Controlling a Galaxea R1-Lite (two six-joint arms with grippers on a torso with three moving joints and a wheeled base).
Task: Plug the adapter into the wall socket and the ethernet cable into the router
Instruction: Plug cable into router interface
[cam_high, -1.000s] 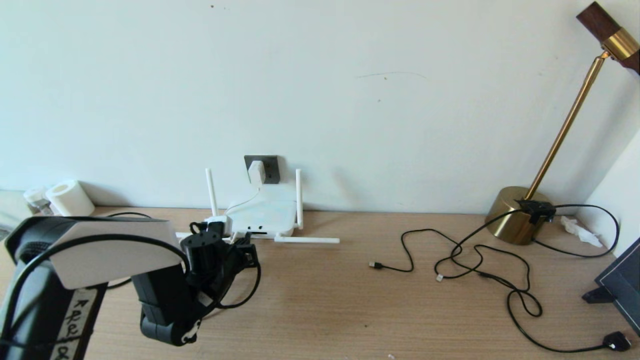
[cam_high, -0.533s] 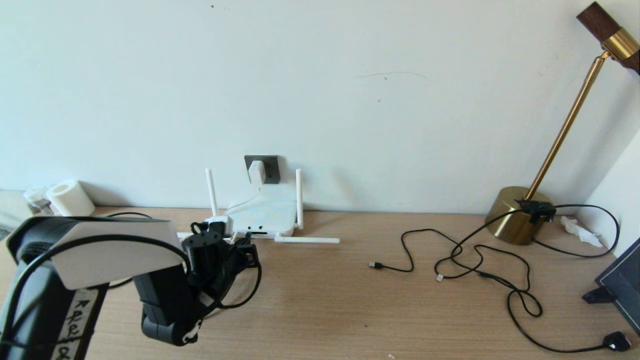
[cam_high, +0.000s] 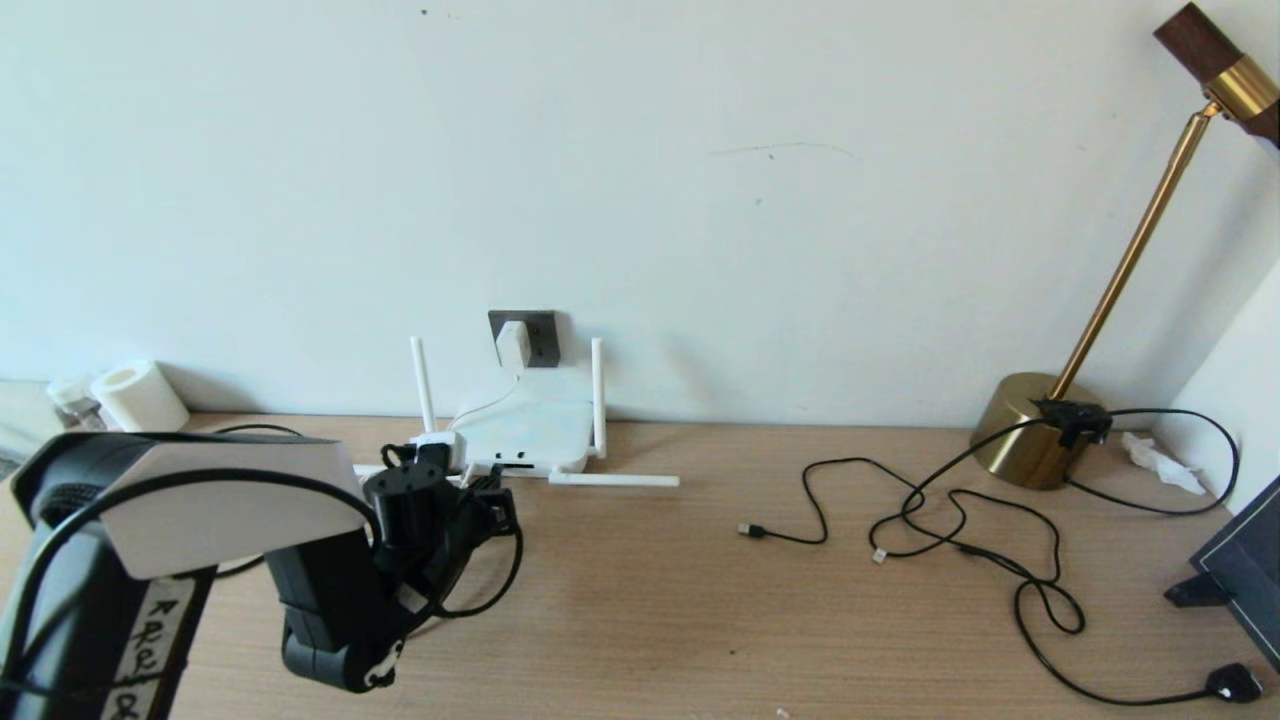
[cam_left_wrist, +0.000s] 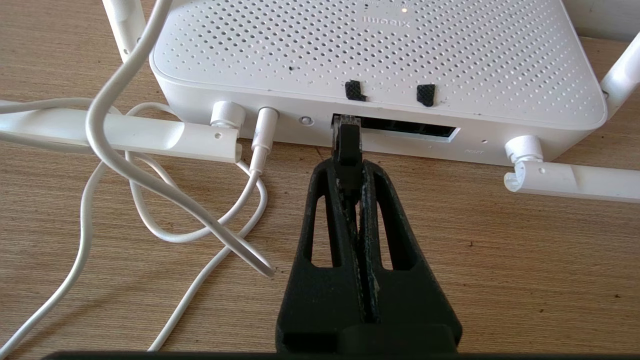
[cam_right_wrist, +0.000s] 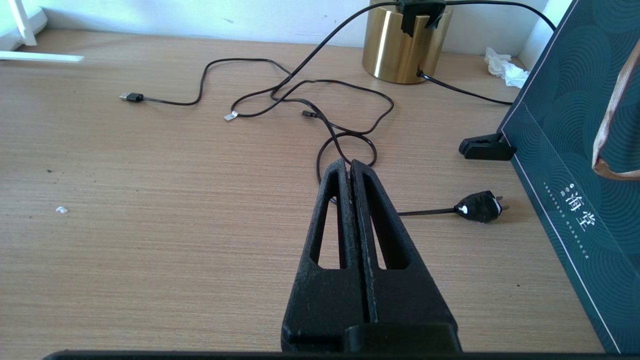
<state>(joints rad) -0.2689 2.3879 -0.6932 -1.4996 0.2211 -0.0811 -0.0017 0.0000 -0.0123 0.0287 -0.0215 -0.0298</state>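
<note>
Desk: bears everything; the left pincer works low over it, at its left end near the wall.
Router: lies directly ahead of the left pincer, its port edge facing the fingertips.
Left pincer: clamped tight on the black boot of the ethernet cable, fingertips just short of the router's edge.
Right pincer: parked well away to the right, jaws pressed together on nothing, over the thin black cables.
Wall socket: on the wall beyond the router, well past the left pincer.
Adapter: already seated in the wall socket; its white cord loops just beside the left pincer and ends in a white plug in the router's edge.
Port slot: the cable's tip sits at its end nearest the white plug; whether it has latched I cannot tell.
Step in hand: judged to be the last one, pushing the ethernet connector home.
Next move calls for: a short straight push along the fingers' line, kept level with the slot, then letting go without dragging the cable out.
</note>
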